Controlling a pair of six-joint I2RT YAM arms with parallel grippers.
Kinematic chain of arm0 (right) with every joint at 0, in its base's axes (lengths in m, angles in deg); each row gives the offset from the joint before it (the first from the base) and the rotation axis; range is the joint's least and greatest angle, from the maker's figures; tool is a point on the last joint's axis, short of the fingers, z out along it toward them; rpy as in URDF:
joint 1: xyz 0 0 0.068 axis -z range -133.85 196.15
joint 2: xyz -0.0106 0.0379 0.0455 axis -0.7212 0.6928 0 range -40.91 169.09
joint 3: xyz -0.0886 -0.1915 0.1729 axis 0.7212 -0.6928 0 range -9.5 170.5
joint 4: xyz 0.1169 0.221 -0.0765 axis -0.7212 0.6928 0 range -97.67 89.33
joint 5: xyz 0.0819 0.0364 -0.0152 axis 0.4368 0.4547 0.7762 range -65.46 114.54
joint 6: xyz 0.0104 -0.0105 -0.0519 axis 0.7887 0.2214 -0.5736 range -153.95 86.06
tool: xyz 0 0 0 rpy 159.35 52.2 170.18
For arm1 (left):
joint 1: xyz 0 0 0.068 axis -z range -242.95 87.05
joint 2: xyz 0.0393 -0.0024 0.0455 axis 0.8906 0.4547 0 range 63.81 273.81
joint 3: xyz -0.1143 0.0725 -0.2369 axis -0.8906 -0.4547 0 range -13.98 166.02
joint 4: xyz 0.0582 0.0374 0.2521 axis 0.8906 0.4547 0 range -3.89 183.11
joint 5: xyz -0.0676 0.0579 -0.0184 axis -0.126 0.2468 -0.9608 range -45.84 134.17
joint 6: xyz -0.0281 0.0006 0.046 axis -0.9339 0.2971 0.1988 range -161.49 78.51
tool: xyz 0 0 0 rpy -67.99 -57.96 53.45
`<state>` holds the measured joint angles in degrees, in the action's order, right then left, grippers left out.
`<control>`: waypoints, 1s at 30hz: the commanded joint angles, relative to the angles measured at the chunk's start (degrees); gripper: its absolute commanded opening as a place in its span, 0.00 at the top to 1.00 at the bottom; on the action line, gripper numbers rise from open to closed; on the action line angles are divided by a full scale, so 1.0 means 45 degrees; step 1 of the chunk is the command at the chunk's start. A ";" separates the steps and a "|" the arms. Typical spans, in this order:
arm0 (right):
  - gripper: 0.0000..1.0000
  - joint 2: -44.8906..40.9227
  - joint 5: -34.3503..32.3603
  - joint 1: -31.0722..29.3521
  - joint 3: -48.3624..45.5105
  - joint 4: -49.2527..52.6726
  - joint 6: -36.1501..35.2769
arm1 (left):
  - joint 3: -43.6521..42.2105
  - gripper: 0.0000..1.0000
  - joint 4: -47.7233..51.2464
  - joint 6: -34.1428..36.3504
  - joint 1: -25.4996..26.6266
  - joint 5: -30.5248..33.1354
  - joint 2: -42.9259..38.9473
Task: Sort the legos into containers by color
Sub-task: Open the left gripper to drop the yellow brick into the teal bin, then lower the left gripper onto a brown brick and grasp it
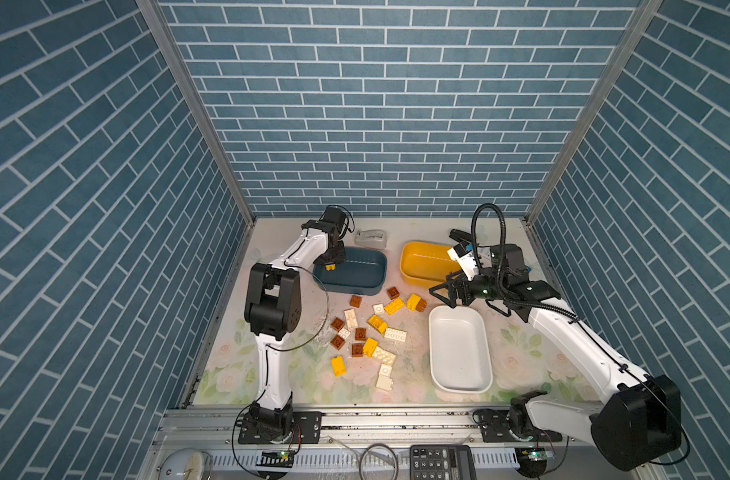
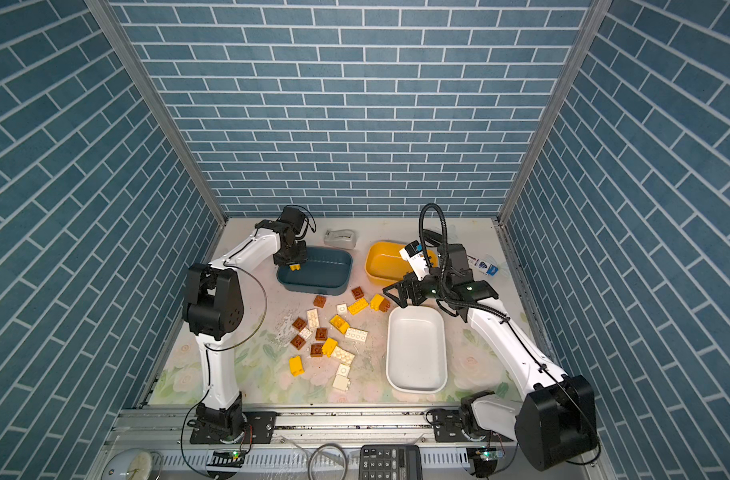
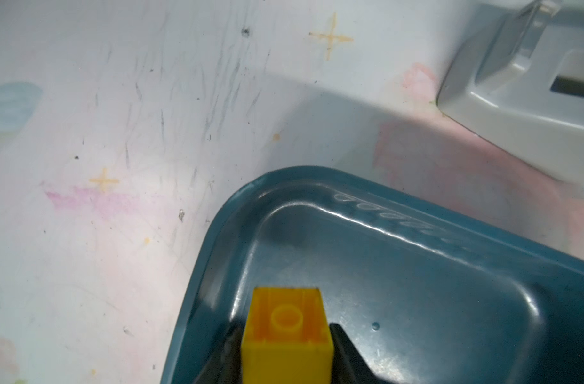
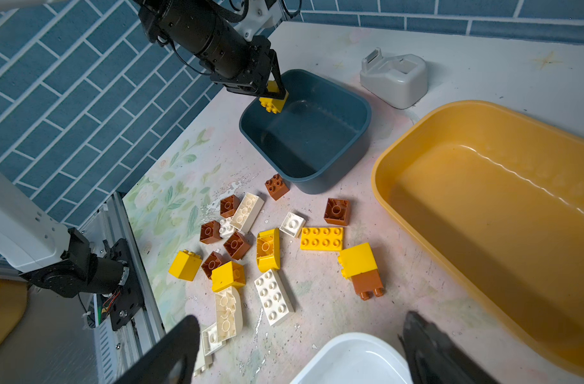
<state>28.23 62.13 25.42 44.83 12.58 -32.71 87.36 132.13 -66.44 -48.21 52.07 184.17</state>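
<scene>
Yellow lego (image 3: 285, 335) is clamped by left gripper (image 4: 274, 97) above blue tub (image 1: 355, 289), 12 o'clock of pile (image 1: 395, 335); right gripper (image 1: 442, 298) is seen spread.

Both top views look down on your whole table (image 1: 305, 374) from high at its near edge. Your left wrist camera sits close over the dark blue tub (image 3: 417, 299); the right one, farther back, shares that tub, the yellow brick (image 4: 273, 103) and grey tape dispenser (image 4: 397, 79).

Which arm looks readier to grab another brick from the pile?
Right, probably: the right end effector is open, empty and close to the loose bricks, while the left end effector has a yellow brick over the blue tub.
</scene>
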 commanded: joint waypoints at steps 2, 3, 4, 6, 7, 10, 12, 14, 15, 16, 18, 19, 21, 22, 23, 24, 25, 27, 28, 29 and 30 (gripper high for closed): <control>0.05 -0.0343 -0.0193 -0.0063 -0.0226 0.0168 0.0200 | 0.0194 0.40 0.0399 0.0575 -0.0053 -0.0119 -0.0366; 0.05 -0.0354 -0.0189 -0.0076 -0.0251 0.0151 0.0218 | 0.0047 0.36 0.0440 0.0574 -0.0053 -0.0186 -0.0536; 0.05 -0.0365 -0.0197 -0.0062 -0.0285 0.0122 0.0247 | -0.0108 0.33 0.0509 0.0601 -0.0053 -0.0314 -0.0779; 0.05 -0.0329 -0.0187 -0.0061 -0.0285 0.0126 0.0276 | -0.0555 0.28 0.0639 0.0533 -0.0034 -0.0511 -0.1360; 0.05 -0.0311 -0.0145 -0.0061 -0.0277 0.0117 0.0283 | -0.0950 0.27 0.0638 0.0472 -0.0005 -0.0643 -0.1780; 0.05 -0.0215 -0.0080 -0.0071 -0.0267 0.0114 0.0275 | -0.2283 0.24 0.0643 0.0266 0.0126 -0.1082 -0.3164; 0.05 -0.0156 -0.0036 -0.0061 -0.0266 0.0099 0.0290 | -0.3282 0.24 0.0711 0.0193 0.0299 -0.1268 -0.4094; 0.05 -0.0056 0.0003 -0.0061 -0.0219 0.0123 0.0311 | -0.4349 0.23 0.0705 0.0490 0.0579 -0.1577 -0.5042; 0.05 -0.0021 0.0019 -0.0062 -0.0189 0.0130 0.0298 | -0.4747 0.22 0.0799 0.0713 0.0692 -0.1630 -0.5411; 0.05 0.0015 0.0043 -0.0062 -0.0161 0.0161 0.0289 | -0.5170 0.22 0.0945 0.1042 0.0791 -0.1710 -0.5761; 0.05 0.0074 0.0086 -0.0079 -0.0125 0.0205 0.0260 | -0.5923 0.22 0.1145 0.1585 0.0911 -0.1746 -0.6383; 0.05 0.0102 0.0130 -0.0063 -0.0134 0.0229 0.0256 | -0.6384 0.23 0.1178 0.1773 0.0940 -0.1746 -0.6688; 0.05 0.0205 0.0216 -0.0073 -0.0103 0.0248 0.0256 | -0.7120 0.23 0.1161 0.2109 0.1081 -0.1738 -0.7142; 0.05 0.0235 0.0282 -0.0051 -0.0102 0.0266 0.0281 | -0.7468 0.24 0.1098 0.2356 0.1210 -0.1751 -0.7328; 0.05 0.0276 0.0348 -0.0061 -0.0079 0.0290 0.0280 | -0.7836 0.24 0.0969 0.2650 0.1349 -0.1889 -0.7490; 0.05 0.0296 0.0375 -0.0061 -0.0080 0.0285 0.0296 | -0.8103 0.24 0.0829 0.2830 0.1443 -0.2018 -0.7587; 0.05 0.0328 0.0378 -0.0071 -0.0061 0.0285 0.0314 | -0.8418 0.24 0.0690 0.2946 0.1483 -0.2157 -0.7623; 0.05 0.0338 0.0378 -0.0076 -0.0061 0.0352 0.0331 | -0.8794 0.26 0.0471 0.3397 0.1489 -0.2542 -0.7571; 0.05 0.0340 0.0370 -0.0081 -0.0061 0.0389 0.0331 | -0.8965 0.26 0.0342 0.3822 0.1500 -0.2844 -0.7519; 0.05 0.0338 0.0346 -0.0085 -0.0061 0.0429 0.0327 | -0.9121 0.26 0.0213 0.4412 0.1492 -0.3001 -0.7456; 0.05 0.0338 0.0311 -0.0081 -0.0075 0.0470 0.0313 | -0.9220 0.27 0.0166 0.4856 0.1499 -0.2977 -0.7388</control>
<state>29.39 62.50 25.42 44.11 13.45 -32.23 47.10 134.54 -51.78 -41.65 41.16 150.66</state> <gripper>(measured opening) 0.954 0.737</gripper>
